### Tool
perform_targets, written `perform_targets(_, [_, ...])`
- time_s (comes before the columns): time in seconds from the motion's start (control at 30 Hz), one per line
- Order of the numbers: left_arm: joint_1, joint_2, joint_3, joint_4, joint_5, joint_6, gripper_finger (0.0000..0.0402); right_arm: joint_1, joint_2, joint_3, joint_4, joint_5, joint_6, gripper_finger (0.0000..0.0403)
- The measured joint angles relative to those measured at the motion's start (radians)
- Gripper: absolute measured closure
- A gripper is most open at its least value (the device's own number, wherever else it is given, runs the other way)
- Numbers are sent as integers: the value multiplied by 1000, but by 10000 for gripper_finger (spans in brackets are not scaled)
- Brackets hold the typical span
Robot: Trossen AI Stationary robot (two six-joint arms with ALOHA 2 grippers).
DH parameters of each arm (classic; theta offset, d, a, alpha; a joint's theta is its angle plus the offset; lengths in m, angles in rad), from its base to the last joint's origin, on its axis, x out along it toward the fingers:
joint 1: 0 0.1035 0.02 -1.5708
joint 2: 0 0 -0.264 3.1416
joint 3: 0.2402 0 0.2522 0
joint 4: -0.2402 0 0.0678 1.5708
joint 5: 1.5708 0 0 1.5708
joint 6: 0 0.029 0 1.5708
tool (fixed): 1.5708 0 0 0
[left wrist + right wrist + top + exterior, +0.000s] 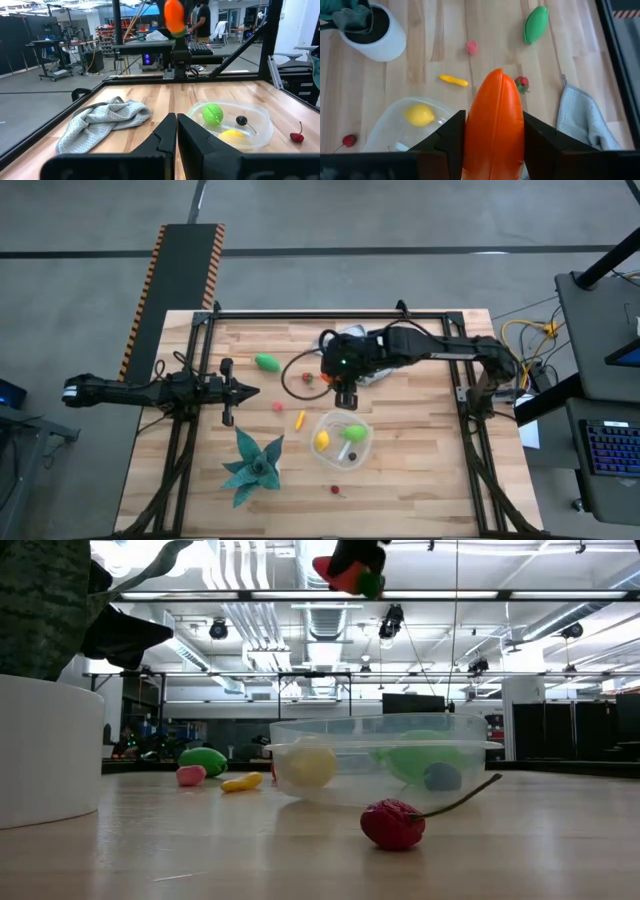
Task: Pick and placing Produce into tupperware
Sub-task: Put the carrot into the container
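Orange and smooth, a tapered carrot-like piece of produce [494,125] is pinched along its sides by the right hand [494,145], its long axis running out ahead of the fingers. It hangs in the air near the tupperware [362,450], on the side towards the grey cloth [580,117]; the clear, round, shallow tub lies below and just ahead, already holding a yellow lemon [420,115] and a green ball [212,113]. The right arm is plainly nearer the tupperware. The left hand [250,391] waits well away from it, fingers pressed together.
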Motion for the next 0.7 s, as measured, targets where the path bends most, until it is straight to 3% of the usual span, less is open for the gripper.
perform_targets(0.7, [0,1,0,0,0,0,402,197,-15,-85,50,301,88,257])
